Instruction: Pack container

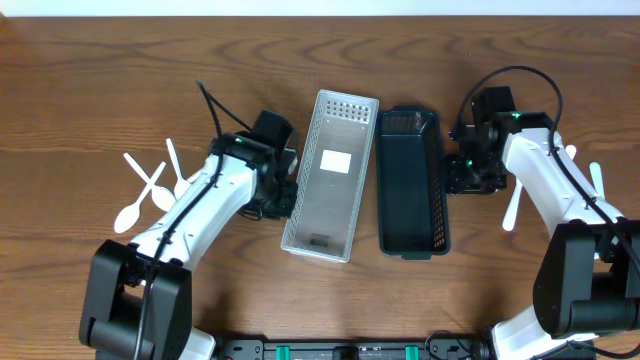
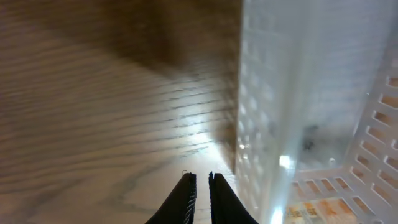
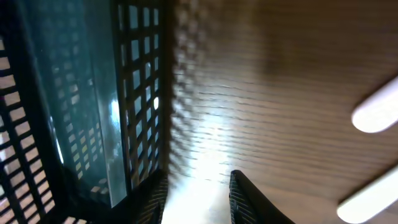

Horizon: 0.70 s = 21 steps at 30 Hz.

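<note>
Overhead, white basket (image 1: 325,210) beside dark basket (image 1: 408,200), open tabletop (image 1: 150,60) above both.

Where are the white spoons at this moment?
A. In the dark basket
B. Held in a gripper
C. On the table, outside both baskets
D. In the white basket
C: the white spoons lie on the table, some left of the white basket and some right of the dark basket, none inside either.
</note>
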Motion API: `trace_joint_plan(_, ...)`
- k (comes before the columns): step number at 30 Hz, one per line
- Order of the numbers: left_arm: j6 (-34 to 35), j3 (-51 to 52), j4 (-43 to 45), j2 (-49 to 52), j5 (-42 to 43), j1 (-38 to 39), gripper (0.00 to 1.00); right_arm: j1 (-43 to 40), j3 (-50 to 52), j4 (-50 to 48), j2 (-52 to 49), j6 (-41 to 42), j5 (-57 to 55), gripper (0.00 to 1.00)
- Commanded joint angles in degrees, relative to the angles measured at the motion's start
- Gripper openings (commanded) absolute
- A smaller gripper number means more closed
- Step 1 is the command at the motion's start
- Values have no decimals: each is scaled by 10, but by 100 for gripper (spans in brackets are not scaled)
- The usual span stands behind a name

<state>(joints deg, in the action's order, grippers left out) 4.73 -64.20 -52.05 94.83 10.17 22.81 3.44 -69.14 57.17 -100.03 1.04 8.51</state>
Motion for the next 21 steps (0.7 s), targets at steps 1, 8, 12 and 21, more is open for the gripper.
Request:
trace_joint_plan(1,3,2,-2,5,24,19,12,-7,3,-3,-4,-22,40,36)
trace_joint_plan(8,3,2,-4,5,44,54,12,3,3,-10,-4,-23,40,37)
trace_joint_plan(12,3,2,-4,5,44,66,12,7,3,-12,-4,-24,40,38)
trace_joint_plan(21,3,2,1,5,-24,59,17,5,3,-28,-4,-24,30,48)
